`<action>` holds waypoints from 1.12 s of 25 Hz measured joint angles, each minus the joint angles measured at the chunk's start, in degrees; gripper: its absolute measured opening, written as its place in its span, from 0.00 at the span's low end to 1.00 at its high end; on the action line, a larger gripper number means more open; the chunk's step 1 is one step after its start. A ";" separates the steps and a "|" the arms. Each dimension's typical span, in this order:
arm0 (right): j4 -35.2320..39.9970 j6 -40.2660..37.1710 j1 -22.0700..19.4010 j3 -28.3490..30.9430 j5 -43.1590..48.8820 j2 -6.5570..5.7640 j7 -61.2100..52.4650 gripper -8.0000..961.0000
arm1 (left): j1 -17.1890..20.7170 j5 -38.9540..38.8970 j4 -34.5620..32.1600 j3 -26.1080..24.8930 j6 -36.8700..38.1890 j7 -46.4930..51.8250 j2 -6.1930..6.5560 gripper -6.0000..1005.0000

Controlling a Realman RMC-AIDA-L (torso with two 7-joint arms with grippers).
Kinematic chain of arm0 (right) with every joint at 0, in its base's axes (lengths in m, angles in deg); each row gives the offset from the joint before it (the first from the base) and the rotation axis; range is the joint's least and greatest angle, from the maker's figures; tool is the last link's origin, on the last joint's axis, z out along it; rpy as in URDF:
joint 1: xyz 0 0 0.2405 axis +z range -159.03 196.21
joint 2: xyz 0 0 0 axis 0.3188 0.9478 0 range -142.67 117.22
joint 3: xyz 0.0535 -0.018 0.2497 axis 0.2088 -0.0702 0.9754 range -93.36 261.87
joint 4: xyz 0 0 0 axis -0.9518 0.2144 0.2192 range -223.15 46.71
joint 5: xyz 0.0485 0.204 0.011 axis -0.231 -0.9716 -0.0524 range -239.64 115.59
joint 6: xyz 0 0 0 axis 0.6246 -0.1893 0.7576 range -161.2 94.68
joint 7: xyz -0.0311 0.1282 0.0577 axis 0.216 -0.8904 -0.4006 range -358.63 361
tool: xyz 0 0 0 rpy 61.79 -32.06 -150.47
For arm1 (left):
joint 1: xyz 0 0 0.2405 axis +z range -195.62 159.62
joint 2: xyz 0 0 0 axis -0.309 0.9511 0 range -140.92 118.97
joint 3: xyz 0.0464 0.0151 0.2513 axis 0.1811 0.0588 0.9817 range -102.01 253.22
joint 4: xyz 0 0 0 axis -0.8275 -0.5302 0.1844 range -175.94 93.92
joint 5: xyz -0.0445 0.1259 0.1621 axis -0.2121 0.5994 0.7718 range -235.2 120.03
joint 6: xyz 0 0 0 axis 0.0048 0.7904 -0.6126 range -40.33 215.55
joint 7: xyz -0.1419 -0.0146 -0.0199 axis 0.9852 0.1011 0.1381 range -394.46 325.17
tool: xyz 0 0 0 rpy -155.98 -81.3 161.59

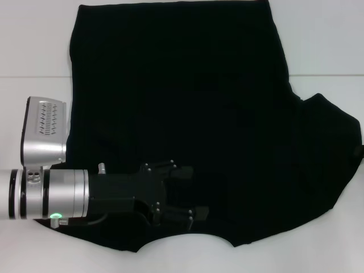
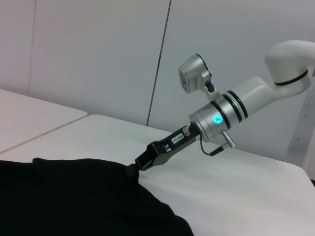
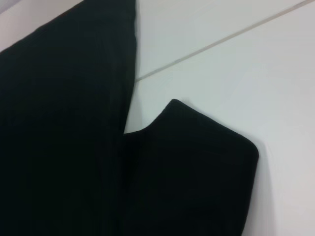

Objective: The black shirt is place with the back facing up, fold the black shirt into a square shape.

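The black shirt [image 1: 187, 85] lies flat on the white table, plain side up, collar edge toward me. Its left side runs straight, and its right sleeve [image 1: 330, 142] sticks out sideways. My left gripper [image 1: 185, 194] reaches in from the left and hovers high over the shirt near the collar edge, fingers spread open. Nothing shows between them. In the left wrist view my right gripper [image 2: 140, 164] is shut on the tip of the sleeve of the shirt [image 2: 74, 196]. Only its tip [image 1: 360, 151] shows in the head view. The right wrist view shows the sleeve [image 3: 197, 167] beside the shirt body [image 3: 59, 123].
The white table [image 1: 34, 45] has a seam [image 1: 34, 77] running across it under the shirt. Bare tabletop [image 2: 236, 187] lies around the right arm [image 2: 256, 93], with a white wall behind it.
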 joint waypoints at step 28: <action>-0.64 -2.60 2.57 -0.59 -5.22 -0.35 2.02 0.10 | -0.11 0.00 -0.08 0.01 0.51 0.23 0.09 0.96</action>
